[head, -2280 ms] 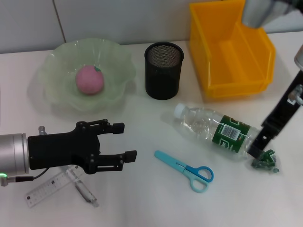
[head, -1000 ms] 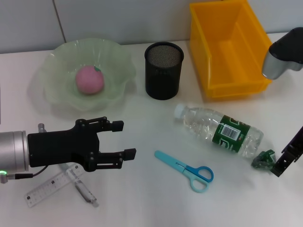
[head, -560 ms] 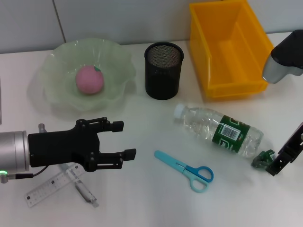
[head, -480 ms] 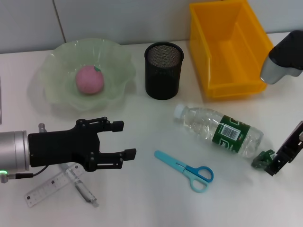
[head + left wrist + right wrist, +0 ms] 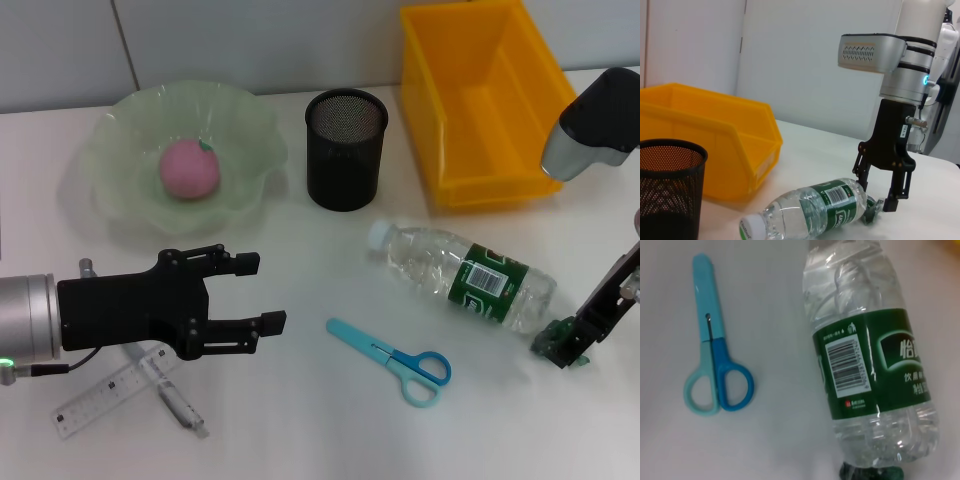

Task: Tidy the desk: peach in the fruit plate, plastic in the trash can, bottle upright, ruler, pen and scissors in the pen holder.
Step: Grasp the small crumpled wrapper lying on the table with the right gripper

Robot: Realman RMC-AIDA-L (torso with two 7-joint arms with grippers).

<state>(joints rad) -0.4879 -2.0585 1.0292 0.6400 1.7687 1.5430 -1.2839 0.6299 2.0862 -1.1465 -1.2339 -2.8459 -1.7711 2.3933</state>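
White flat desk [image 5: 300,420], bearing all items.
Yellow rectangular plastic trash can [image 5: 487,100], far side, nothing inside.
Pale-green wavy-rimmed fruit plate [image 5: 130,200], holding pink peach [image 5: 190,168].
Clear green-labelled water bottle [image 5: 462,276], lying flat.
Left pincer [image 5: 262,292], fingers spread, hovering near transparent ruler [image 5: 95,402] and grey pen [image 5: 170,395].
Right pincer [image 5: 565,345], fingers apart about crumpled dark-green plastic wrapper [image 5: 553,343], just beside bottle base.
Risk, as judged: scrap slipping free on closing; bottle nudged into rolling.
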